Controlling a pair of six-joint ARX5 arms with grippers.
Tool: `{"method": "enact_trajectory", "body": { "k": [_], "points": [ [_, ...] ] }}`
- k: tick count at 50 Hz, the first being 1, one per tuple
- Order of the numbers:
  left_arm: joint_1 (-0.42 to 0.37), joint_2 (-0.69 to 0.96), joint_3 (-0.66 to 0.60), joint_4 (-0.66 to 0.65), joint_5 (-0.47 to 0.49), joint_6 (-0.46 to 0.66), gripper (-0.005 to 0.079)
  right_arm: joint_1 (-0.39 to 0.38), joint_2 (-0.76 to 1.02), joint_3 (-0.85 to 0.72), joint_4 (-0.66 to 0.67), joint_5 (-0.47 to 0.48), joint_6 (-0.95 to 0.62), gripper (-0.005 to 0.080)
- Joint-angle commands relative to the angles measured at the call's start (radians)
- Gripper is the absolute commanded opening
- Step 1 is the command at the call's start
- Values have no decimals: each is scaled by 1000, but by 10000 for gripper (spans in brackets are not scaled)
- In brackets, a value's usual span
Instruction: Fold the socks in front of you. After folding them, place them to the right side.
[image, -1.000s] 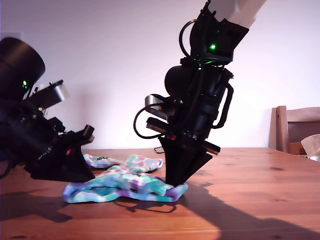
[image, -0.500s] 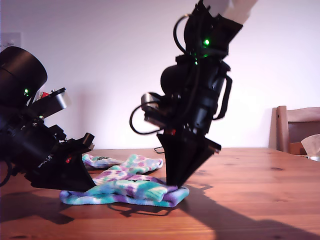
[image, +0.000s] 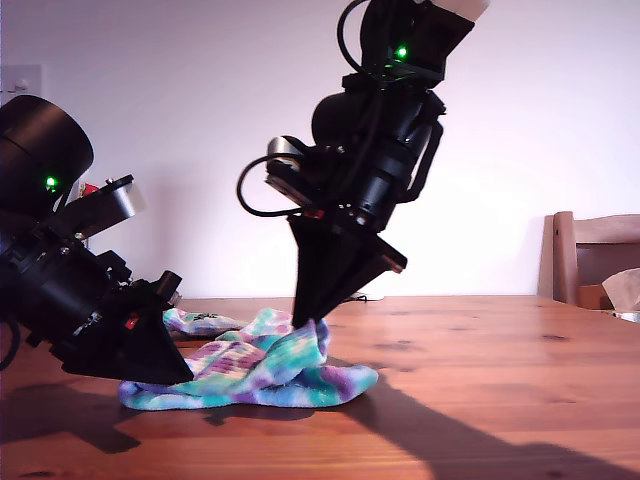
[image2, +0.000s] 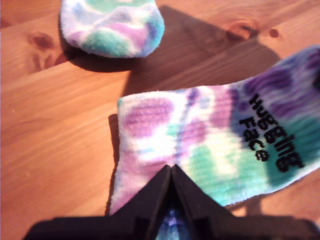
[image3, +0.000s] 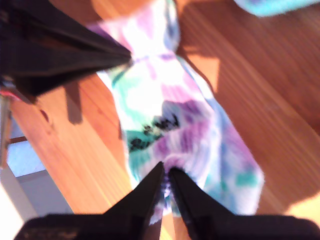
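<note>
The tie-dye socks (image: 250, 375) lie bunched on the wooden table (image: 480, 400), one partly behind the other. My first gripper (image: 180, 372) is low at the exterior view's left, shut on a sock cuff (image2: 210, 150) with black "Hugging Face" lettering. Beyond that cuff lies another sock's toe (image2: 112, 25). My second gripper (image: 308, 322) hangs from the tall arm in the middle, shut on a raised fold of sock (image3: 165, 115). That sock stretches from my second gripper (image3: 165, 170) to the other gripper's fingertip (image3: 122, 55). My first gripper (image2: 171, 167) shows closed jaws.
A wooden chair (image: 595, 260) stands at the exterior view's right, with a white crumpled thing (image: 622, 288) beside it. Bare table stretches to the exterior view's right of the socks. A pale wall is behind.
My second gripper has risen and moved towards the exterior view's left, drawing the sock's end up and over the pile. My first gripper has stayed almost still.
</note>
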Motion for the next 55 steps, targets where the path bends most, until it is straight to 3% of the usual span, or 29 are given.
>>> {"method": "enact_trajectory", "body": {
  "k": [1,18,21,27,30,35,45,55],
  "points": [
    [-4,18,-21,-29,8,9,-21,22,16,1,-5,-5,-3,-12],
    [-4,18,-21,-48,7,9,-21,26,16,5,-107,103,-16,6],
    [-4,18,-21,-53,7,10,-21,26,16,14,-129,120,-16,58],
    [-4,18,-21,-53,7,10,-21,27,16,39,-154,169,-18,272],
    [-4,18,-21,-54,7,10,-21,27,16,59,-173,208,-17,318],
    [-4,18,-21,-54,8,17,-21,28,16,90,-177,219,-8,322],
    [-4,18,-21,-53,16,17,-21,42,16,148,-172,98,-9,314],
    [-4,18,-18,-24,86,29,-21,69,26,149,-105,70,-26,274]
  ]
}}
